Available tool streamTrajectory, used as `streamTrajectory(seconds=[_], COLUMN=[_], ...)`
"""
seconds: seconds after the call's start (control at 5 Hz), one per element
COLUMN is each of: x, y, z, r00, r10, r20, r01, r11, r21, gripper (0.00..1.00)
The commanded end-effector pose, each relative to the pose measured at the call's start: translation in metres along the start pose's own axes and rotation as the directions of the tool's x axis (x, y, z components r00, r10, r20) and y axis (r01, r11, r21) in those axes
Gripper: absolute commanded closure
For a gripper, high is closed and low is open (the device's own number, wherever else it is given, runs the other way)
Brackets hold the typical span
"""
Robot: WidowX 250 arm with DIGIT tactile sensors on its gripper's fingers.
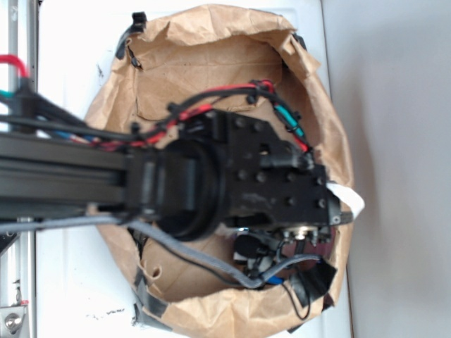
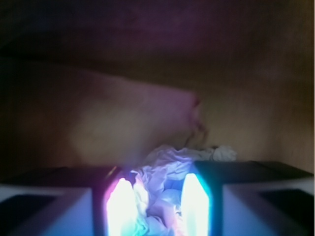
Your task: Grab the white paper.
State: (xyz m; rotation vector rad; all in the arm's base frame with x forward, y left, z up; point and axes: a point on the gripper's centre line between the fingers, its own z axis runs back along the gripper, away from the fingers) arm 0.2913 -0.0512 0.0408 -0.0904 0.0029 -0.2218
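Note:
The white paper (image 2: 170, 167) is a crumpled ball that fills the gap between my two glowing fingers in the wrist view. It touches both pads. My gripper (image 2: 158, 196) is shut on it, inside the brown paper bag. In the exterior view the gripper (image 1: 344, 205) is at the bag's right rim. A bit of the white paper (image 1: 352, 199) pokes out past its tip. The rest of the paper is hidden under the black wrist.
The large brown paper bag (image 1: 211, 63) lies open on the white surface, and its walls surround the gripper. The bag's inner wall (image 2: 123, 118) rises close ahead in the wrist view. Cables (image 1: 211, 105) run over the arm. A metal rail (image 1: 17, 42) is at the left.

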Motion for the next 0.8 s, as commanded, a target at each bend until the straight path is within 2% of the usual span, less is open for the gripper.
streamTrajectory(seconds=[0.0, 0.2, 0.4, 0.6], x=[-0.036, -0.057, -0.081, -0.096], y=[0.0, 0.009, 0.023, 0.034], z=[0.093, 0.123, 0.139, 0.148], r00=[0.986, 0.98, 0.963, 0.961], r10=[0.003, 0.044, 0.113, 0.13], r20=[0.167, 0.196, 0.246, 0.244], r01=[0.009, -0.026, -0.091, -0.111], r11=[0.998, 0.995, 0.991, 0.99], r21=[-0.07, -0.097, -0.099, -0.089], gripper=[1.0, 1.0, 1.0, 1.0])
